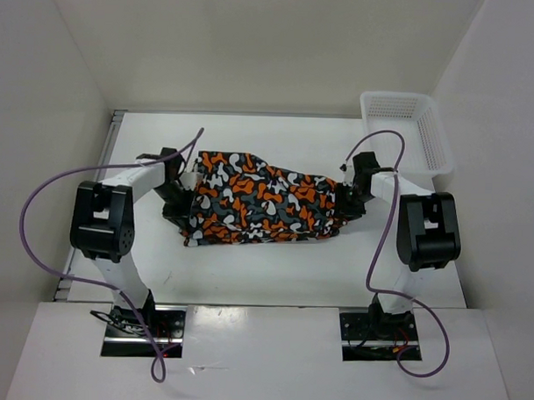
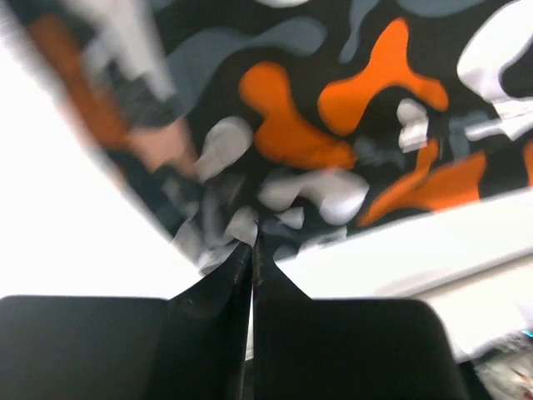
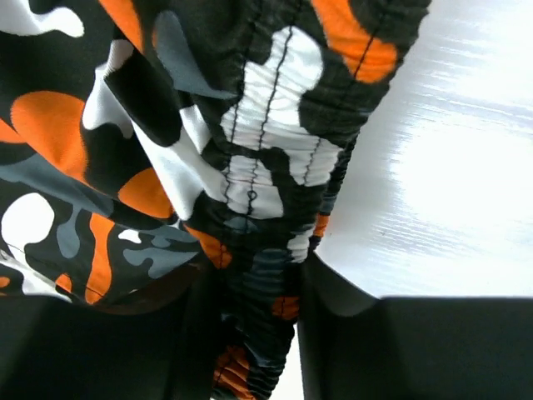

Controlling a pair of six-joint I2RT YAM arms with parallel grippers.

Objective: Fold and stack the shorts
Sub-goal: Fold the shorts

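The shorts point(image 1: 263, 200), with an orange, white, grey and black blotch print, lie spread across the middle of the white table between the two arms. My left gripper point(image 1: 181, 193) is at their left edge, and in the left wrist view point(image 2: 251, 243) its jaws are pressed together on a thin edge of the cloth point(image 2: 333, 125). My right gripper point(image 1: 346, 196) is at their right edge, and in the right wrist view point(image 3: 258, 275) its jaws are closing on the bunched elastic waistband point(image 3: 266, 167).
A white plastic mesh basket point(image 1: 408, 130) stands at the back right of the table. White walls close in the table on the left, back and right. Purple cables loop off both arms.
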